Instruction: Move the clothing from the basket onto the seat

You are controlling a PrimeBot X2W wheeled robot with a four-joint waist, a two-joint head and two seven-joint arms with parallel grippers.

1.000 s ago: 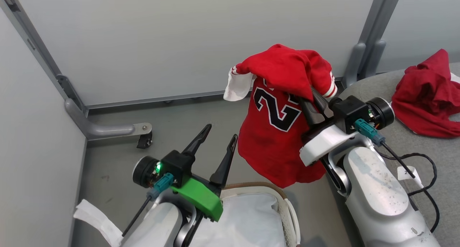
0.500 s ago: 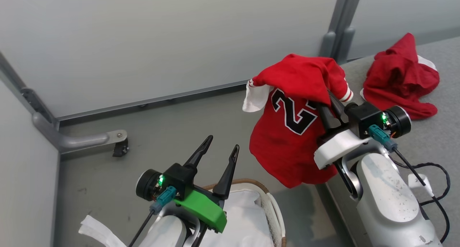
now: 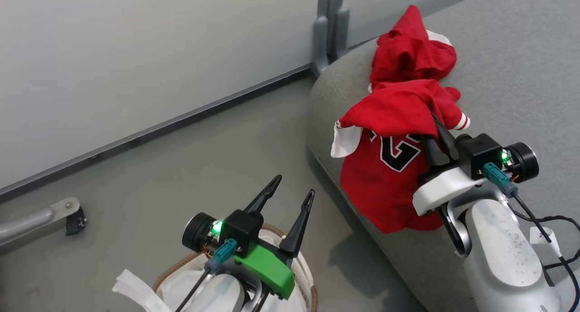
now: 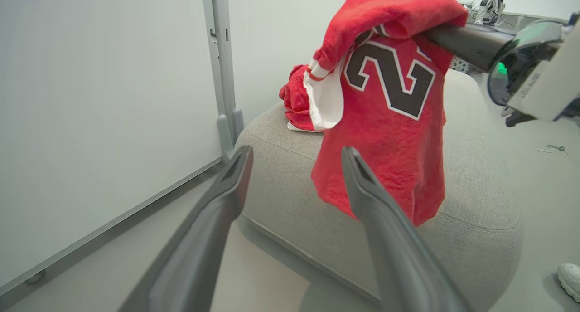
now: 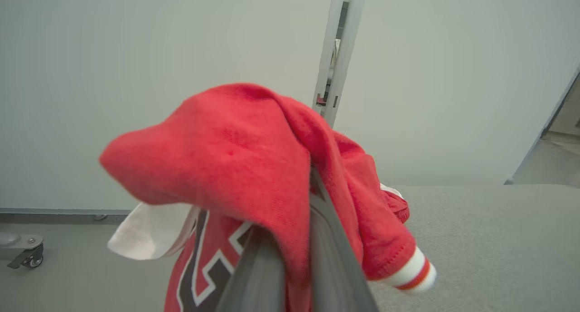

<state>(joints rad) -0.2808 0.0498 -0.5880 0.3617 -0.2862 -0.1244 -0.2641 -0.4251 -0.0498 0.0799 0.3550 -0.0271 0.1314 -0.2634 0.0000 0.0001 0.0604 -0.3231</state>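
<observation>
Clothing is split between two places. One red jersey (image 3: 385, 185) with a black-and-white number is hung from the right pincer (image 3: 437, 130), whose fingers are closed on a fold near its top, so the body drapes freely over the rounded edge of the seat (image 3: 507, 76). Whether its hem touches the cushion cannot be told. A second red garment (image 3: 410, 58) is heaped on the seat just behind it. The jersey is judged to be held high so that it can be carried over the cushion and dropped beside the heap.

The left pincer (image 3: 294, 186) is spread wide and empty above the basket (image 3: 168, 272), presumably placed there for another reach. A white liner (image 3: 174, 290) is seen in the basket, and no red cloth is visible in the part shown. The basket is stood on a grey floor (image 3: 181, 167) near the seat. Pale wall panels (image 3: 136, 53) joined by a grey post (image 3: 331, 26) are set behind, and a castored foot (image 3: 68, 212) is seen at the left.
</observation>
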